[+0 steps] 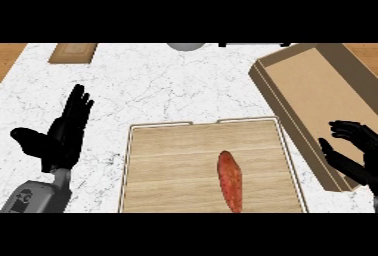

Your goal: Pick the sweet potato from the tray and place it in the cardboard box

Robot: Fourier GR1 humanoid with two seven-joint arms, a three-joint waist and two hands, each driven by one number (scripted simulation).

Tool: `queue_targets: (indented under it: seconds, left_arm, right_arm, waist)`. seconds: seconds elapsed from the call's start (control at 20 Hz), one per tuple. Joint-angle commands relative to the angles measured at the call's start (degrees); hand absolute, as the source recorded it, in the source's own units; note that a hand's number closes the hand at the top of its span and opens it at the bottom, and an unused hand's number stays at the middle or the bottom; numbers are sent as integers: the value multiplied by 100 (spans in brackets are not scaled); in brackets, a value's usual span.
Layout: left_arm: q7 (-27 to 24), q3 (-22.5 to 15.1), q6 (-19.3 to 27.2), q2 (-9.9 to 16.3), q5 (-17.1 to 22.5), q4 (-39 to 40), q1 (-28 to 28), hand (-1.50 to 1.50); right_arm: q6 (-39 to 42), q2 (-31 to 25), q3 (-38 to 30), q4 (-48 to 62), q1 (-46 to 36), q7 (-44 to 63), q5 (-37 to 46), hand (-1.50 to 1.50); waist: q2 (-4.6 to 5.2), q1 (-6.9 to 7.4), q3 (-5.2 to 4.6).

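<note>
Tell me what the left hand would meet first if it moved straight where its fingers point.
Likely nothing close: the black left hand points up-view over bare white marble counter. The small brown wooden board lies roughly ahead; depth is unclear.

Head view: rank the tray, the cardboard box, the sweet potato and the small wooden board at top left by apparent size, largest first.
1. tray
2. cardboard box, partly cut off at the right edge, so its rank against the tray is unsure
3. sweet potato
4. small wooden board, close to the sweet potato in size

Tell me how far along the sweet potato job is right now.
Nothing looks done yet: the sweet potato lies on the tray. Neither the left hand nor the right hand holds anything. Left: pick it up and place it in the cardboard box.
</note>
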Motion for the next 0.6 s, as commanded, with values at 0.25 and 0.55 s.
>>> queue_targets:
  seconds: [0.25,0.55]
  left_arm:
    - [352,130,-140,1,221,-655,499,0]
    - [479,207,-135,74,214,-759,324,0]
  right_arm:
    - [668,-1292,-22,-1731,917,239,598,-150]
    - [2188,-2547,486,-2437,802,1686,366,-150]
  waist:
    - [19,22,7]
    - [23,85,-3]
